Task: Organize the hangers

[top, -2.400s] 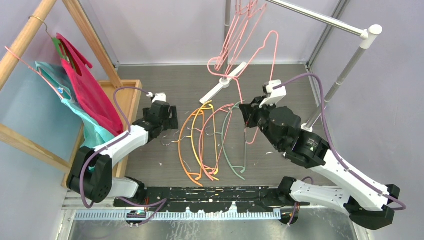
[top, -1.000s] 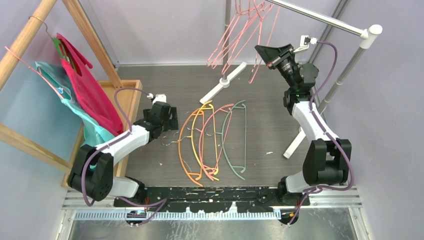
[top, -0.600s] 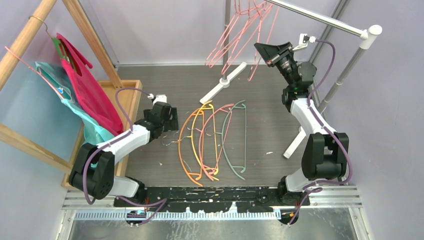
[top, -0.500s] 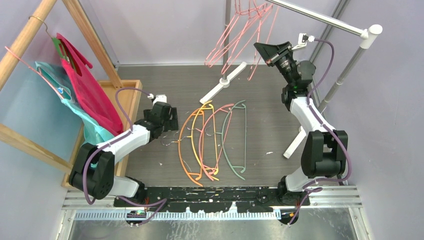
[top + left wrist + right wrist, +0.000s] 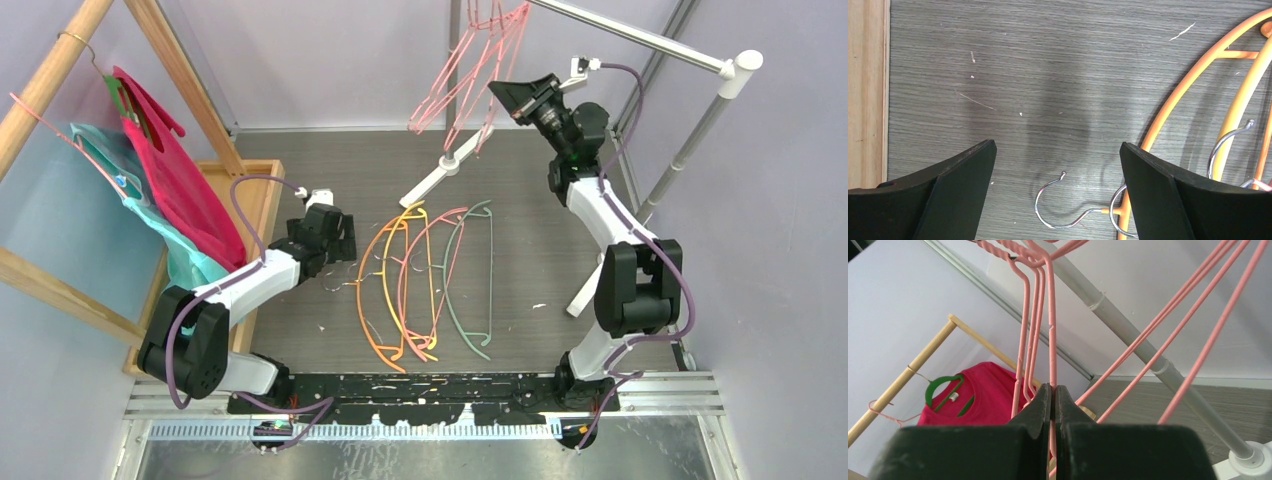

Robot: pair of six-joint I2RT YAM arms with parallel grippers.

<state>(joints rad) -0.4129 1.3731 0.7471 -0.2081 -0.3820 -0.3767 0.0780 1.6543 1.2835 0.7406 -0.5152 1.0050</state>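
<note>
Several hangers lie side by side on the table: orange (image 5: 375,290), yellow (image 5: 400,250), pink (image 5: 425,270) and pale green (image 5: 470,285). More pink hangers (image 5: 462,70) hang from the metal rail (image 5: 640,35). My right gripper (image 5: 497,92) is raised by the rail and shut on a pink hanger (image 5: 1052,340), whose top sits among the other hooks. My left gripper (image 5: 340,235) is open and low over the table. In the left wrist view a metal hook (image 5: 1053,210) of the orange hanger (image 5: 1188,85) lies between its fingers, untouched.
A wooden rack (image 5: 60,70) at the left carries a hanger with red and teal cloth (image 5: 180,190) over a wooden base (image 5: 262,190). The rail's upright pole (image 5: 690,130) and white foot (image 5: 445,165) stand at the back right.
My right arm has carried the pink hanger toward the back to the rail and then moved it a little left along the rail. The left arm has hardly moved.
</note>
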